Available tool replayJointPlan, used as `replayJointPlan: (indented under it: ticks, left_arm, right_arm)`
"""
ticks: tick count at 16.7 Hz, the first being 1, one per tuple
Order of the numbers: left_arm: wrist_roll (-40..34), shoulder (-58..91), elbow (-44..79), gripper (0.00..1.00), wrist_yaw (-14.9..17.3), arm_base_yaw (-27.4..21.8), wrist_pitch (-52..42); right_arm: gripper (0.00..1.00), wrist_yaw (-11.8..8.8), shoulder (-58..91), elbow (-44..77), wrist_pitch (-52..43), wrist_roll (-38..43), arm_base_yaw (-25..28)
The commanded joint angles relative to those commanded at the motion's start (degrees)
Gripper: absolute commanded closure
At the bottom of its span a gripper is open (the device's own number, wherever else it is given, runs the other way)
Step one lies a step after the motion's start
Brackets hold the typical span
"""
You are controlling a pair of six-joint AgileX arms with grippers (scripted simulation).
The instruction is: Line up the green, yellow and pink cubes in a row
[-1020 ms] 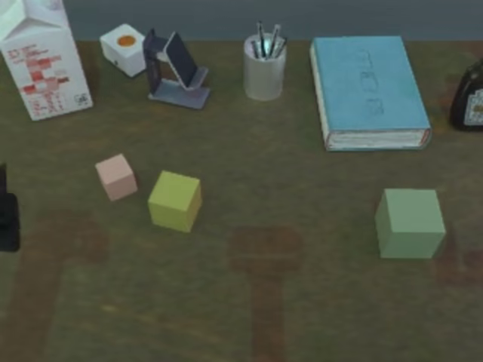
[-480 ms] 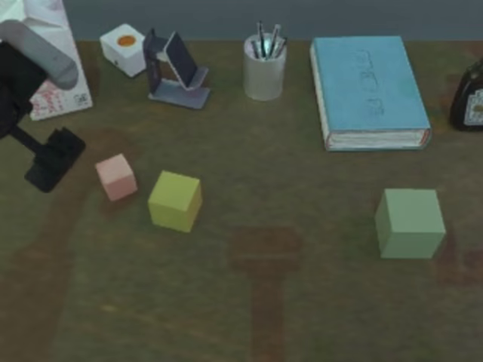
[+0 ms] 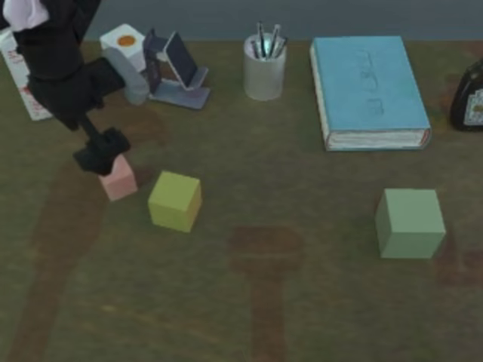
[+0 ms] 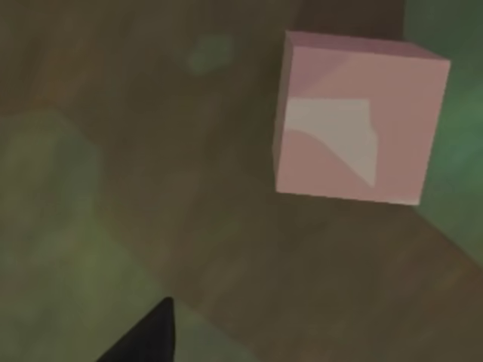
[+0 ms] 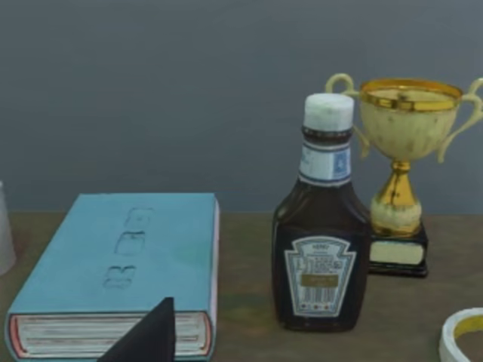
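Our left gripper (image 3: 103, 153) hangs over the pink cube (image 3: 118, 181), its tip covering the cube's far-left top corner in the top view. Whether the fingers are spread or closed we cannot tell — the wrist view shows only one dark fingertip at the frame edge, with the cube (image 4: 355, 121) off to one side of it and nothing between the fingers. It holds nothing that we can see.

From the gripper, the yellow cube (image 3: 175, 200) sits just beyond the pink one, toward the table's right and a little nearer the front; the two are close but apart. The green cube (image 3: 410, 223) lies well away on the far right. Our right arm is out of the top view; its wrist camera faces a blue book (image 5: 117, 275), a sauce bottle (image 5: 321, 226) and a trophy (image 5: 405, 166).

We judge the step in hand to be the approach to the pink cube. To do it well, we should centre the gripper over the cube first — it looks offset now — and turn the fingers to meet two flat opposite faces, since the cube sits slightly rotated. Descend straight, keeping clear of the yellow cube, and close low on the sides so the small cube does not twist or slip.
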Motion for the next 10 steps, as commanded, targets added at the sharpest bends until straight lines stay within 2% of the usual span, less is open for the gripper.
replayJointPlan:
  ticks: [4, 10]
  left_arm:
    - [2.9, 7.4, 7.6, 0.00, -0.2, -0.6, -2.7]
    - [3.1, 7.8, 7.7, 0.00, -0.2, -0.3, -2.6]
  right_arm:
    - [0.00, 0.0, 0.0, 0.0, 0.0, 0.0, 0.0]
    - [0.00, 0.0, 0.0, 0.0, 0.0, 0.0, 0.0]
